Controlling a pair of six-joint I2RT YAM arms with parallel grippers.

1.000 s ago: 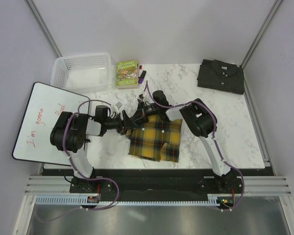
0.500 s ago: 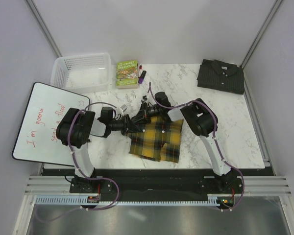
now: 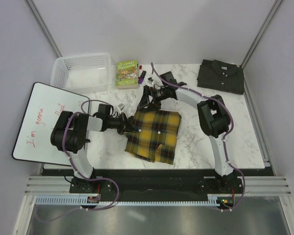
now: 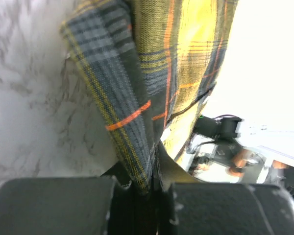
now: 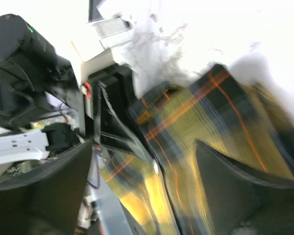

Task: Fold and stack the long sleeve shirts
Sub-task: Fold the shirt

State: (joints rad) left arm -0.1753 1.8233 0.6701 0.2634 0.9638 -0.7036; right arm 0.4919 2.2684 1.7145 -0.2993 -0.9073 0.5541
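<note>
- The plaid shirt (image 3: 156, 134), yellow and black with thin red lines, lies partly folded at the centre of the marble counter (image 3: 198, 129). It sits a little askew, with its lower edge towards the bottom of the frame.
- The left pincer (image 3: 129, 125) reaches in from the left of the overhead view to the shirt's upper left edge. In the left wrist view its fingers are pressed together on a fold of the plaid cloth, which rises from between them over the marble.
- The right pincer (image 3: 147, 95) is just above the shirt's upper edge, towards the upper middle of the overhead frame. In the right wrist view its two fingers (image 5: 63, 186) stand wide apart, with the plaid cloth seen beyond them. Whether the tips touch the cloth cannot be told.
- The charcoal shirt (image 3: 220, 76) lies folded, collar up, at the upper right corner of the counter, well apart from the plaid shirt and from both pincers.
- A white basket (image 3: 63, 73) sits at the upper left of the counter, with a green book (image 3: 127, 72) just to its right and markers (image 3: 142, 74) beside the book.
- A whiteboard (image 3: 36, 132) with red writing juts past the counter's left edge.
</note>
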